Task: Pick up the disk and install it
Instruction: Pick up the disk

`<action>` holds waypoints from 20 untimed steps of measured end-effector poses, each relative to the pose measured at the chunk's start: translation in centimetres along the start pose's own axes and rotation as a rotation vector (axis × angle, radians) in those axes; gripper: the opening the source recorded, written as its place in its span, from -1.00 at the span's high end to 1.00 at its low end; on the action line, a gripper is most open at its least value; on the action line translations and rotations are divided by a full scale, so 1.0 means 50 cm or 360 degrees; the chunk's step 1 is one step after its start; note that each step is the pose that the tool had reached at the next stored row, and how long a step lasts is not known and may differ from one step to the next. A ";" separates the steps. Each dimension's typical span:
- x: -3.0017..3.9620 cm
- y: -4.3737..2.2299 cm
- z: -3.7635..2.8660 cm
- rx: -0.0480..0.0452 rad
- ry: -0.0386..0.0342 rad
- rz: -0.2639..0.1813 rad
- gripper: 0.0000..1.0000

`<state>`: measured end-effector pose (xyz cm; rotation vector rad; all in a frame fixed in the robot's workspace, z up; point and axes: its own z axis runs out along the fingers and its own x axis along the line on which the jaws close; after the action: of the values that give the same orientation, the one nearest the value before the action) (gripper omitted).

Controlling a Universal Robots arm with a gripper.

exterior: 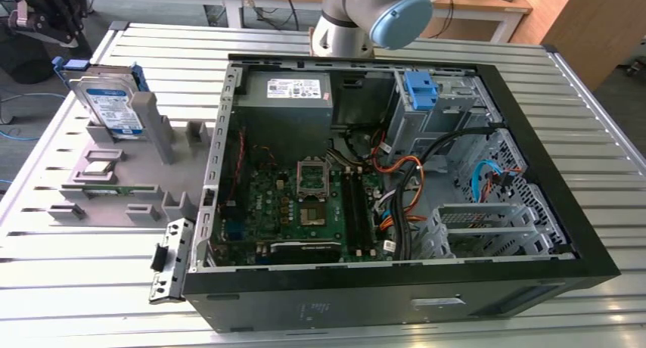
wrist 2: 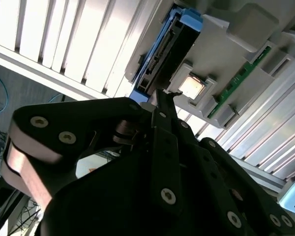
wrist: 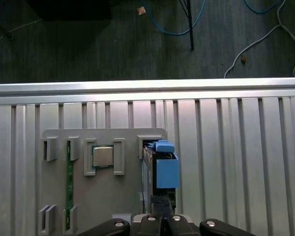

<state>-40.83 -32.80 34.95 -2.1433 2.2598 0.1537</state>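
Disk (exterior: 109,102): stands on edge in a slot of the grey holder (exterior: 141,170), clipped in its blue bracket (wrist: 166,169).
Holder: lies on the ribbed tabletop (exterior: 81,287), just to the exterior view's left of the open computer case (exterior: 404,286).
Gripper (wrist: 160,200): over the disk's top edge in the first wrist view, not touching it.
Fingers: close together, nothing between them.
Beside the disk: a square chip (wrist: 103,156) and a green memory stick (wrist: 68,182).

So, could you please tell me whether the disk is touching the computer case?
Apart. In the exterior view the disk stands on edge in the grey holder, and a stretch of bare holder lies between it and the computer case.
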 end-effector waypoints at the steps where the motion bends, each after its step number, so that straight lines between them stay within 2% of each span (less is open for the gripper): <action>1: 0.000 0.000 0.000 0.0000 -0.0007 0.0000 0.79; 8: 0.002 0.000 0.003 0.0003 -0.0010 0.0041 0.79; 13: 0.002 -0.001 0.003 0.0003 -0.0011 0.0042 0.79; 20: 0.003 -0.007 0.003 0.0003 -0.0011 0.0042 0.79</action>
<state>-40.48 -32.93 34.75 -2.1096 2.2841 0.1587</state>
